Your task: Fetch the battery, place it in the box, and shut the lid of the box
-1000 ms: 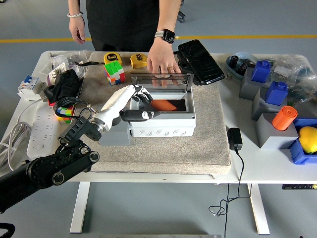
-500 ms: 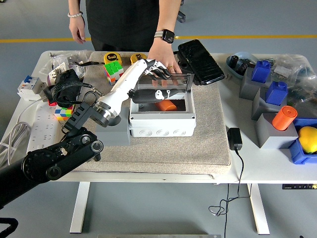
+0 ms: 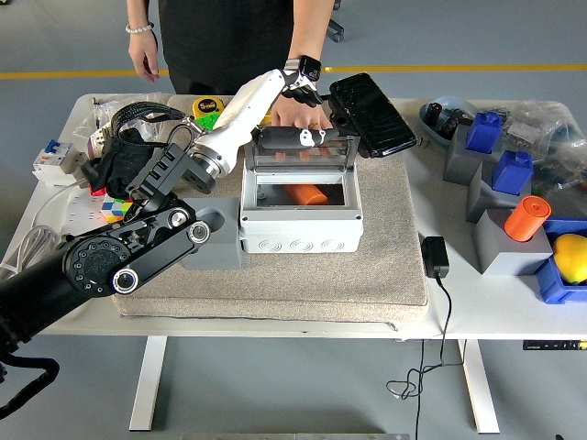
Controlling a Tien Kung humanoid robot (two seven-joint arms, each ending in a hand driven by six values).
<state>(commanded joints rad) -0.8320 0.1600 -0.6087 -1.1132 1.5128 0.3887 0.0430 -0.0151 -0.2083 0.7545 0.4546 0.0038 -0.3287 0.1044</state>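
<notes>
The orange battery [image 3: 307, 194] is seen lying inside the grey box [image 3: 300, 218] on the worktop [image 3: 440, 302]; the transparent lid [image 3: 301, 153] is held upright; the left robot hand [image 3: 298, 84] is above its top edge, fingers open; a person's hand [image 3: 295, 115] is rested behind the lid.

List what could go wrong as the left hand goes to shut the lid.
1. A person's hand rests just behind the upright lid, close to the left hand; the two could collide or fingers get pinched.
2. The left hand is above and behind the lid's top edge; a push at a bad angle could slide the box on the mat instead of closing it.
</notes>
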